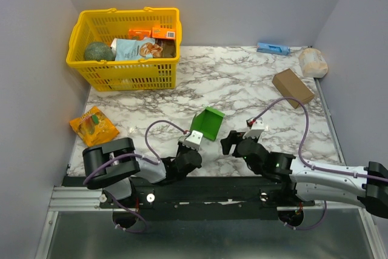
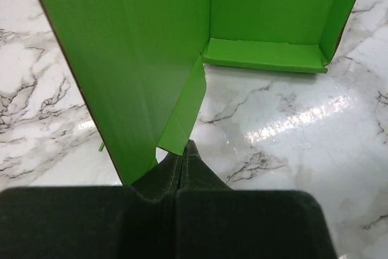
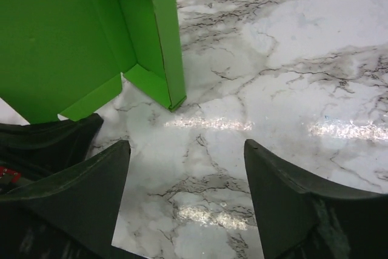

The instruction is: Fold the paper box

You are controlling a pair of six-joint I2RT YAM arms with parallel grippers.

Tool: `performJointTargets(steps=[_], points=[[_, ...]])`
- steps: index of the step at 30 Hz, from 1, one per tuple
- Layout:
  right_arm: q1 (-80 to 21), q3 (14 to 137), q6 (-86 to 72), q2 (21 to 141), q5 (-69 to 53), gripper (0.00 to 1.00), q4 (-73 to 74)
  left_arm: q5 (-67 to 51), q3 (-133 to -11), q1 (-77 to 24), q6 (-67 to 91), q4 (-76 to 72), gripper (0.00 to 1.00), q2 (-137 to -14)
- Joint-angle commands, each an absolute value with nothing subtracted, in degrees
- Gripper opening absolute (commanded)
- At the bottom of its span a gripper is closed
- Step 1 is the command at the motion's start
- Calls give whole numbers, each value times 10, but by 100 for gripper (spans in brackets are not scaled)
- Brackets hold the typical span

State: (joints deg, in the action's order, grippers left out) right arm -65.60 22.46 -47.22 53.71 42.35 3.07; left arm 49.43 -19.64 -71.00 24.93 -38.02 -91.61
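My left gripper (image 2: 183,153) was clenched on a low flap of the paper box (image 1: 207,122), the pinch itself hard to see. The bright green card stood half-folded, near-right of the yellow basket (image 1: 130,74). Farther right, my right gripper (image 3: 188,174) gaped empty.

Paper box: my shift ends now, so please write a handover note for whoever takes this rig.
Left gripper: shut, pinching the near edge of the paper box.
Right gripper: open and empty, over bare marble just right of the box.
Box: on the table just ahead of the two grippers.
Done: some side walls and small flaps stand up.
Left: the box is open and only half-formed; the remaining panels need folding and closing.
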Motion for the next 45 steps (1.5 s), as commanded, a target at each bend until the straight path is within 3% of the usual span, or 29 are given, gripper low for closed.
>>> performJointTargets(steps=[1,9,14,19,22,26,28,34,40,45], points=[[-596,265,-330,528,282,87,42,435,-197,-714,222,-301,0,-858],[-454,345,-229,574,79,89,57,370,-222,-691,189,-189,1,-694],[-391,381,-185,599,35,89,65,310,-237,-661,186,-128,25,-616],[-343,374,-139,606,-50,86,34,201,-251,-589,173,-86,35,-566],[-339,362,-135,615,-69,84,23,144,-260,-556,173,-64,50,-545],[-334,332,-162,604,-43,85,13,98,-251,-529,177,-76,79,-534],[-327,312,-197,580,-18,85,25,77,-250,-528,185,-93,86,-542],[-322,265,-214,470,-5,86,57,1,-276,-505,164,-127,89,-604],[-322,263,-194,473,-25,85,97,-72,-301,-454,145,-146,90,-652],[-322,282,-189,508,-18,82,99,-129,-325,-439,138,-160,79,-696]])
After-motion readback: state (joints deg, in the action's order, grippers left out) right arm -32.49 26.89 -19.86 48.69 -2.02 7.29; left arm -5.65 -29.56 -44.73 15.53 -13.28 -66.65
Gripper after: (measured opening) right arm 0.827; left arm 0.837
